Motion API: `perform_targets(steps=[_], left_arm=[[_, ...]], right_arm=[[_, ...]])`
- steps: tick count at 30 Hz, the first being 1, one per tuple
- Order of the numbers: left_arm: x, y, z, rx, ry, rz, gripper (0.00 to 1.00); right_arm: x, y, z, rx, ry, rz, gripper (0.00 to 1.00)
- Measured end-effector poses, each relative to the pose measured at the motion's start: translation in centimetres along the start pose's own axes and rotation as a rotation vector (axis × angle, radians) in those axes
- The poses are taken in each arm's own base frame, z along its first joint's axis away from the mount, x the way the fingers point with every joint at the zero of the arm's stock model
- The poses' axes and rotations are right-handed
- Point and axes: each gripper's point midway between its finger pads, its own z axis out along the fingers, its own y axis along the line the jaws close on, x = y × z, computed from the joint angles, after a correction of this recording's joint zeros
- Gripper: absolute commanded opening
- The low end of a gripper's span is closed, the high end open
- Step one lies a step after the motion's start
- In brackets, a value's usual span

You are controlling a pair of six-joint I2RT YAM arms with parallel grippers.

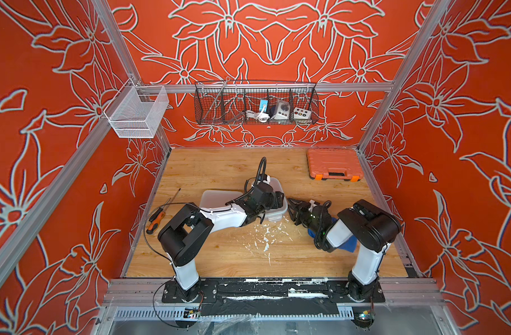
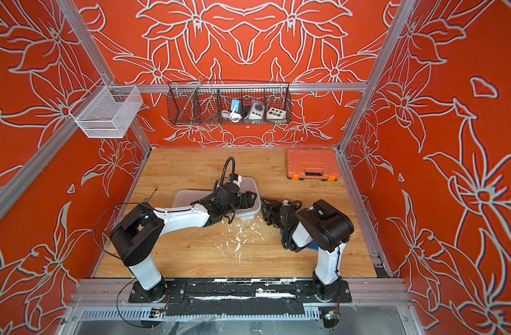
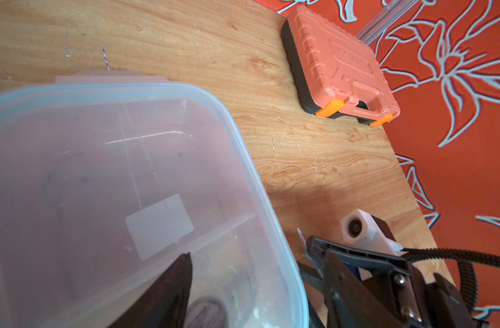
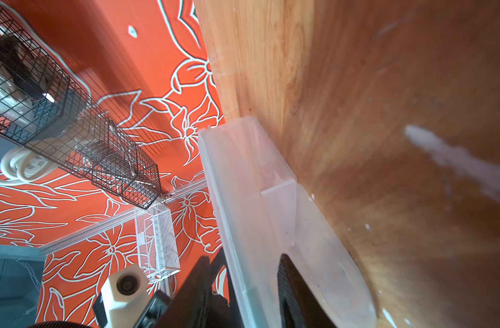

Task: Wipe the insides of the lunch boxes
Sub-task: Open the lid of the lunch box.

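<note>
One divided lunch box (image 3: 101,159) mid tabletop (image 1: 219,252). Above box: left gripper (image 1: 279,200), jaws apart, one finger (image 3: 169,289) inside near white label (image 3: 159,225). At wall facing right arm (image 1: 364,223): right gripper (image 1: 290,207), one finger inside, one outside; whether pinching wall, cannot tell. Blue cloth (image 1: 351,246) under right arm. White flecks (image 1: 266,237) on tabletop before box.

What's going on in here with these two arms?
One of the left arm's fingers dips inside a clear lunch box; the right arm's fingers straddle its wall. A blue cloth lies on the table under the right arm, held by neither, so nothing is being wiped just now. White crumbs litter the table.
</note>
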Motion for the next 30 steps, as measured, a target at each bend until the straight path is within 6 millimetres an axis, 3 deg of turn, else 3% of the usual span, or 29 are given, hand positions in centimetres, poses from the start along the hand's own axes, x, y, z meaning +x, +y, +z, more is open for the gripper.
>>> perform_targets(steps=[7,11,30], left_arm=[[0.1,-0.3,0.1,0.007,0.005,0.001,0.73],[0.2,-0.2,0.2,0.005,0.012,0.002,0.73],[0.1,-0.1,0.2,-0.002,0.004,-0.001,0.73]], right_arm=[[-0.2,-0.1,1.1,0.007,-0.004,-0.004,0.41],[-0.3,-0.1,2.0,0.009,-0.004,-0.018,0.33],[-1.3,-0.3,1.9,0.019,-0.052,-0.067,0.11]])
